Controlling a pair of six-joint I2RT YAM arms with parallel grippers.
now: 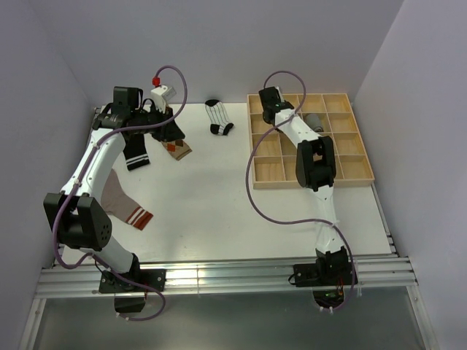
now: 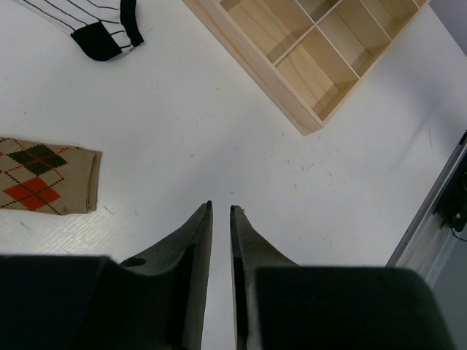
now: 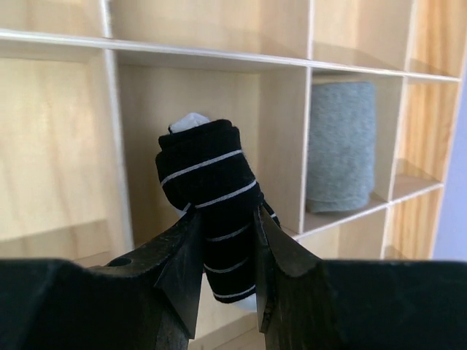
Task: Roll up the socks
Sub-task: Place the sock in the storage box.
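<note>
- Evidently the step in hand is stowing a finished roll: the right gripper (image 3: 228,216) has its jaws clamped on the lower part of a rolled black sock (image 3: 206,175) with thin white stripes. A bit of white shows at the roll's top.
- That roll hangs in front of an open compartment of the wooden grid tray (image 3: 307,138). Whether it touches the compartment floor I cannot tell, since the fingers hide its lower end.
- In the compartment just to the right stands a grey rolled sock (image 3: 341,146), upright and apart from the gripper.
- The left gripper (image 2: 220,210) hovers over the table (image 2: 219,117), its jaws drawn almost together with only a thin slit between them, gripping nothing.
- Unrolled socks lie flat on the table: an argyle sock (image 2: 45,175) near the left gripper, a striped sock (image 2: 102,25) further off, a taupe sock (image 1: 117,191) and a black banded sock (image 1: 136,154).
- Next, I judge, the right jaws must part so the roll drops in without unwinding; then another flat sock wants rolling.
</note>
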